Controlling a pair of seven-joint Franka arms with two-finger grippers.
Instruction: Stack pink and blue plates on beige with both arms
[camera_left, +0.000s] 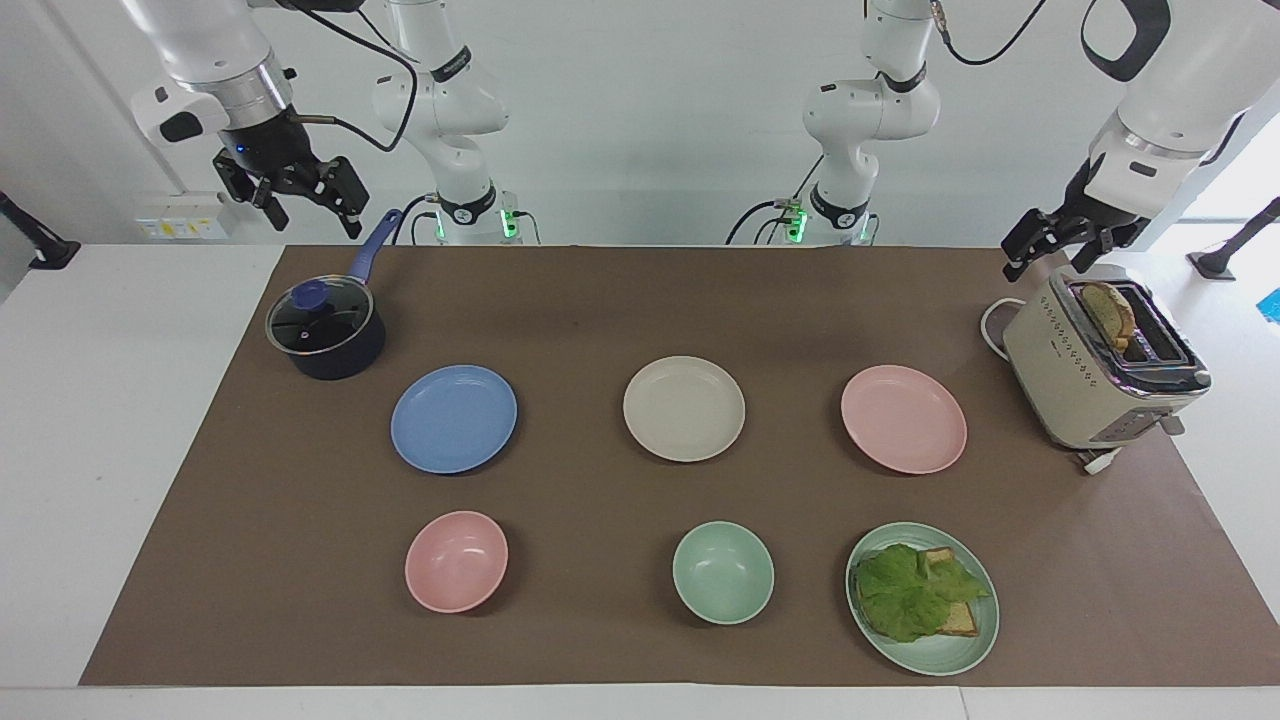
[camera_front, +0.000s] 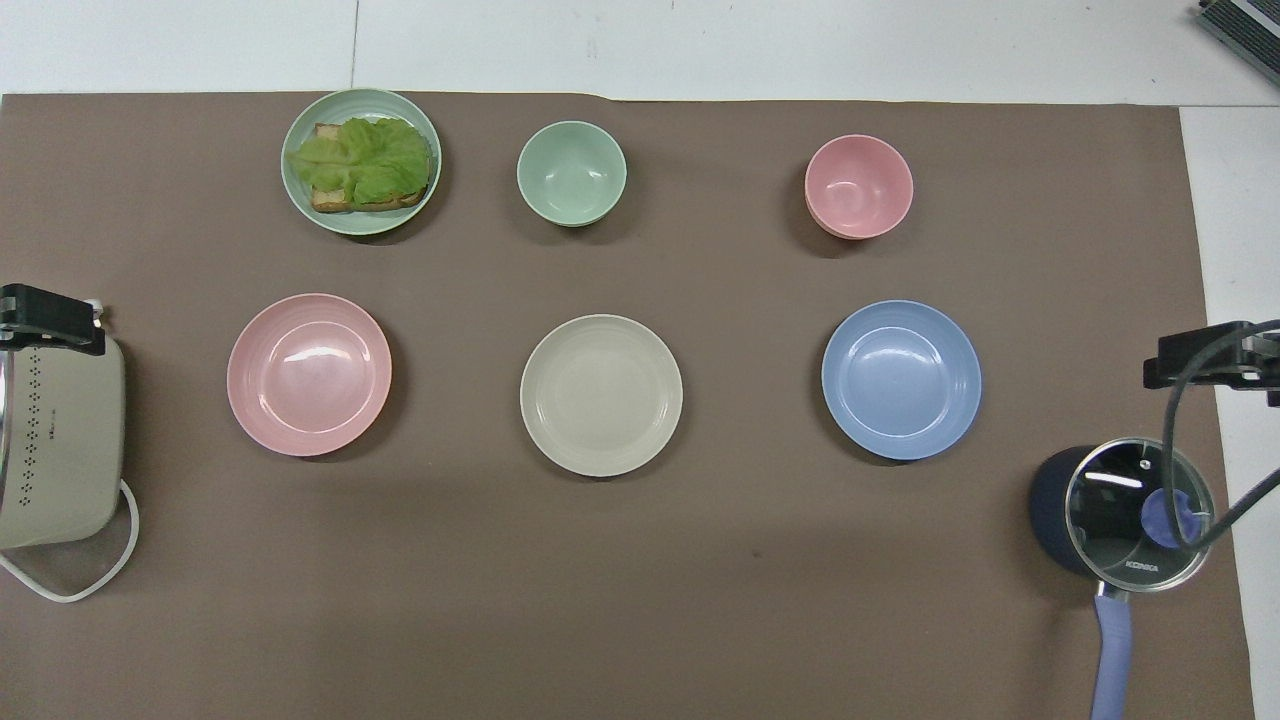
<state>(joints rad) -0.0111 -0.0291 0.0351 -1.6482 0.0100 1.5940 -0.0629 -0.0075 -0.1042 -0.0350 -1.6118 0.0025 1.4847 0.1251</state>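
Note:
Three plates lie in a row across the brown mat. The beige plate is in the middle. The pink plate lies toward the left arm's end and the blue plate toward the right arm's end. None of them touches another. My left gripper hangs open and empty over the toaster's end farthest from the robots. My right gripper hangs open and empty near the pot, on the side away from its handle.
A dark pot with a glass lid stands nearer the robots than the blue plate. A beige toaster holds a bread slice. Farther out are a pink bowl, a green bowl and a green plate with lettuce and bread.

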